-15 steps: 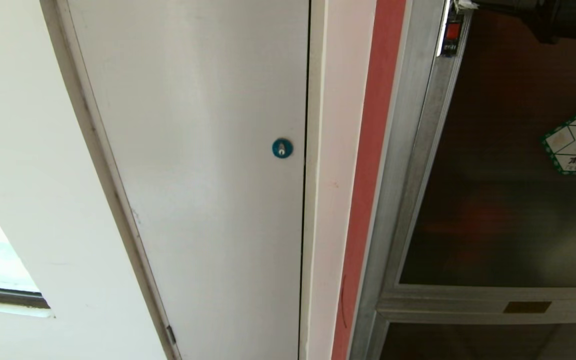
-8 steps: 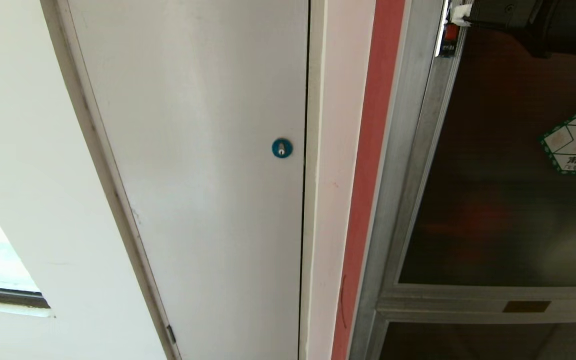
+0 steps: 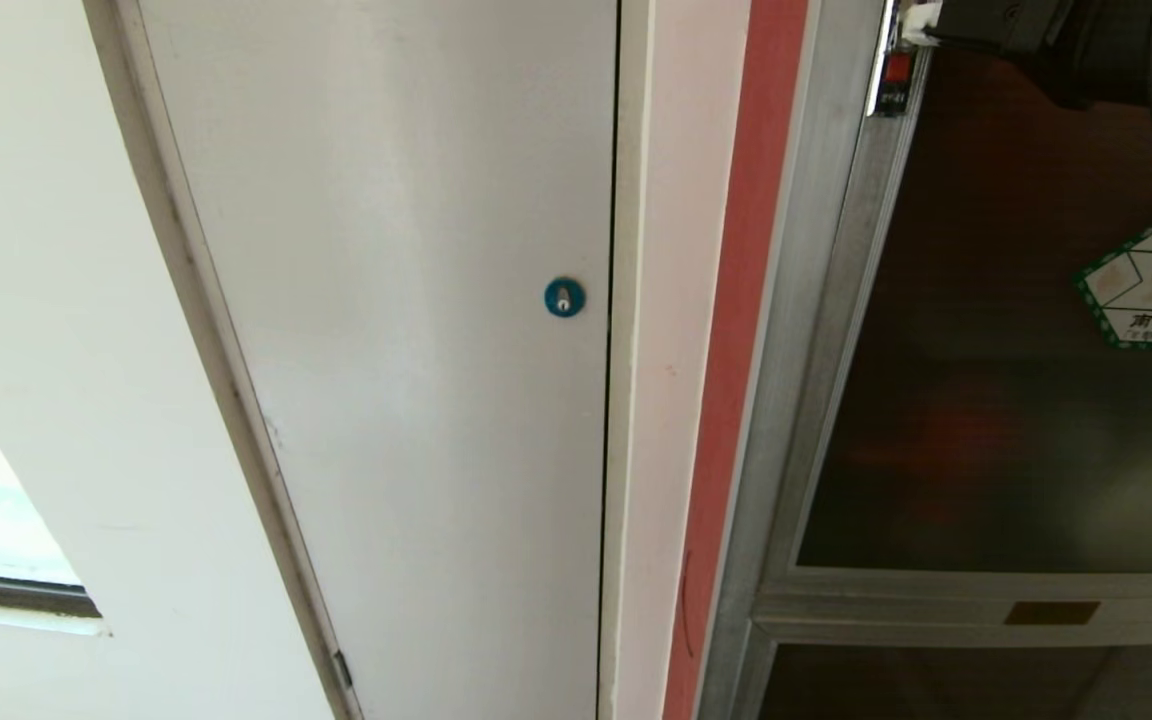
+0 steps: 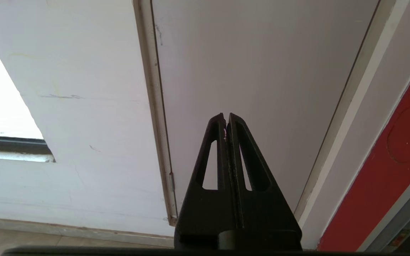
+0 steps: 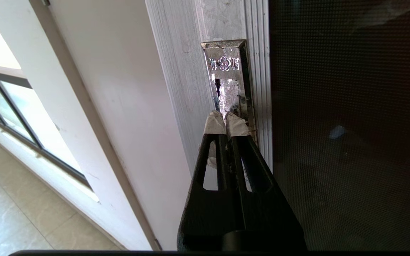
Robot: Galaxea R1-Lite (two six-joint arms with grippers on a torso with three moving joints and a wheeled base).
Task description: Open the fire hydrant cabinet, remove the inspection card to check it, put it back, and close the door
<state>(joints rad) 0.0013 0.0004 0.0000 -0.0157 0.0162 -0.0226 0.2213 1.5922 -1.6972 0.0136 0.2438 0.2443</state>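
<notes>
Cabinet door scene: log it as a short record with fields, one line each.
door: dark glass panel in a silver frame, appears closed
latch: metal plate on the door frame
right tool: shut, taped tips at the latch recess; contact unclear
left tool: shut, empty, facing the white door
sticker: green-bordered, on the glass
card: not in view

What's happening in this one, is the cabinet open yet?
Not visibly. The right claw, shut with taped tips, sits at the metal latch plate on the frame of the dark glass door of the fire hydrant cabinet. The left claw is shut and idle before the white door.
</notes>
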